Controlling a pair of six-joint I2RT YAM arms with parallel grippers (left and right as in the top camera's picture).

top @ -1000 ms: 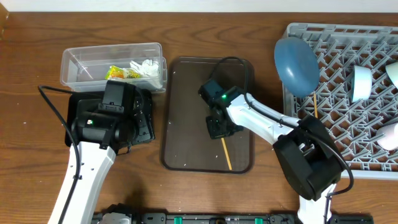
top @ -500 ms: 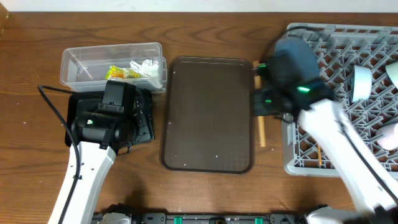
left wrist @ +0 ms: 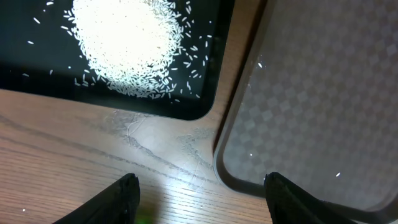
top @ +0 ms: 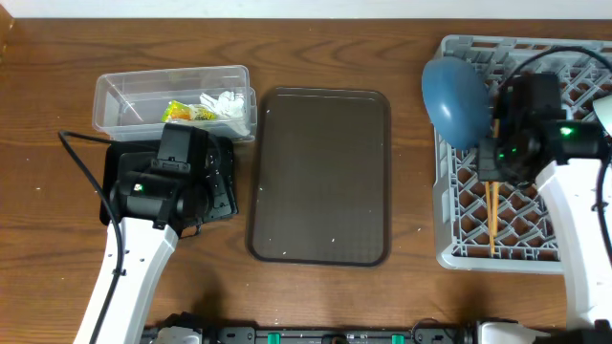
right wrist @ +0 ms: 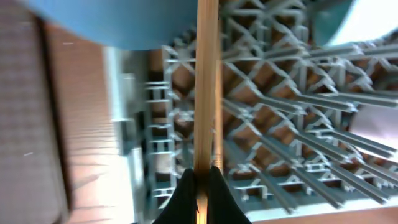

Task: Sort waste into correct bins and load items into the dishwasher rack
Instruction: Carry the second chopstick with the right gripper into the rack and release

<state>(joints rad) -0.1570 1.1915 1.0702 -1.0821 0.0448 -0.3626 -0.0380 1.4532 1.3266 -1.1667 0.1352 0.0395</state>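
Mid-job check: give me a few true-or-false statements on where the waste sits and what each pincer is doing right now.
1. The right pincer is shut on a chopstick above the dishwasher rack. True.
2. The yellow-green wrapper lies on the brown serving tray. False: it lies in the clear tub, beside the white tissue.
3. The rice heap sits in the black tray. True.
4. The left pincer is clamped on the white tissue. False: it is open and holds nothing, above the table by the black tray's corner.
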